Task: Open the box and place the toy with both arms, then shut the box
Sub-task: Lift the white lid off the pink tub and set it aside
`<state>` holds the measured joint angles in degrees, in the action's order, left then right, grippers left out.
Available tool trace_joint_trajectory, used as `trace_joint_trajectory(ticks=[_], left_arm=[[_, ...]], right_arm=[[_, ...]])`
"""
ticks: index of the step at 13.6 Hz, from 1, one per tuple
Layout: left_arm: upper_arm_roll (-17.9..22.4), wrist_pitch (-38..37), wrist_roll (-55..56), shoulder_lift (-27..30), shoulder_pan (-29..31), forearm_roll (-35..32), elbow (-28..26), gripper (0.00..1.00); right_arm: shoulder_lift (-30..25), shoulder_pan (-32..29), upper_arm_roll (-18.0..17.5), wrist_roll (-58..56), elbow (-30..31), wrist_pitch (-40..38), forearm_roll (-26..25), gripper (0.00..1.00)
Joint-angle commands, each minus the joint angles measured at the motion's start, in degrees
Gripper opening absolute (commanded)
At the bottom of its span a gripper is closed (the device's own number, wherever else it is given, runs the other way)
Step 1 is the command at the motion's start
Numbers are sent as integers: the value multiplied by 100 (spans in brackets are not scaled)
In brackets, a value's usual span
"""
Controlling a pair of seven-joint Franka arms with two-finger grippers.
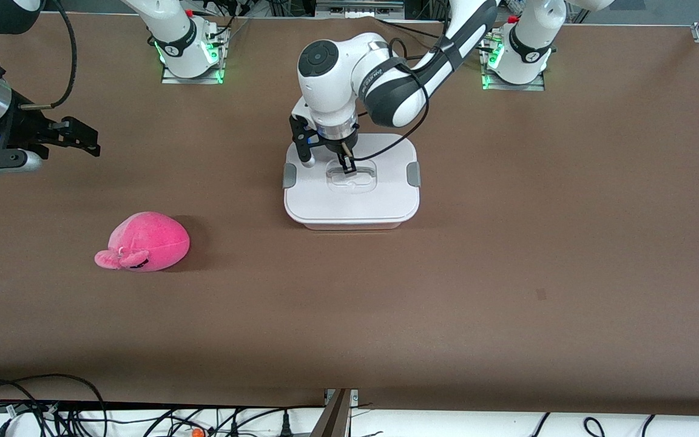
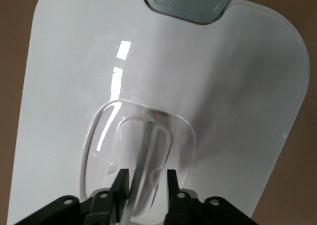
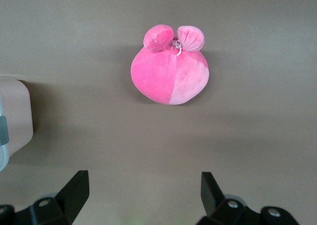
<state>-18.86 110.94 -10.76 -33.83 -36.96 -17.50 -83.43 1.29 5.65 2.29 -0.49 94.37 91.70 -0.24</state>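
Observation:
The box [image 1: 349,203] stands mid-table with its white lid on and grey clips at both ends. My left gripper [image 1: 346,167] is down at the lid's clear recessed handle [image 1: 352,176]. In the left wrist view the gripper [image 2: 147,178] is open, its fingers either side of the clear handle bar [image 2: 143,140], one finger against it and a gap at the other. The hot-pink toy [image 1: 146,241] lies on the table toward the right arm's end, nearer the front camera than the box. My right gripper [image 1: 85,142] hangs open and empty above the table; in the right wrist view [image 3: 143,185] the toy [image 3: 171,76] lies ahead of it.
The brown table [image 1: 507,273] spreads around the box. A grey clip [image 2: 185,2] shows on the lid's [image 2: 223,86] edge in the left wrist view. A corner of the box [image 3: 15,111] shows in the right wrist view. Cables hang along the table's front edge [image 1: 143,419].

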Motion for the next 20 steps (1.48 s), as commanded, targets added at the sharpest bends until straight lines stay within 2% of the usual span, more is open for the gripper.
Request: trace_joint_trajectory(ticks=[1,8,11,14,20], left_arm=[[14,-195,118,114,-66,-104,46,0],[23,-344,-312,123,-4,-17,379,0],[49,-862,-620,123,13,159,740,0],[23,-1109,-735,306,688,483,794,0],[14,-1337,-927,711,2629,563,811,0]], right_arm=[[56,-11,-27,-39,-147,-74,-46,100],[65,-11,-27,-39,-147,-56,-46,100],[65,6,-27,-39,-147,-56,-55,100],[82,15,-36,-31,-147,-56,-55,100],[91,15,-27,-39,-147,-56,-55,100]])
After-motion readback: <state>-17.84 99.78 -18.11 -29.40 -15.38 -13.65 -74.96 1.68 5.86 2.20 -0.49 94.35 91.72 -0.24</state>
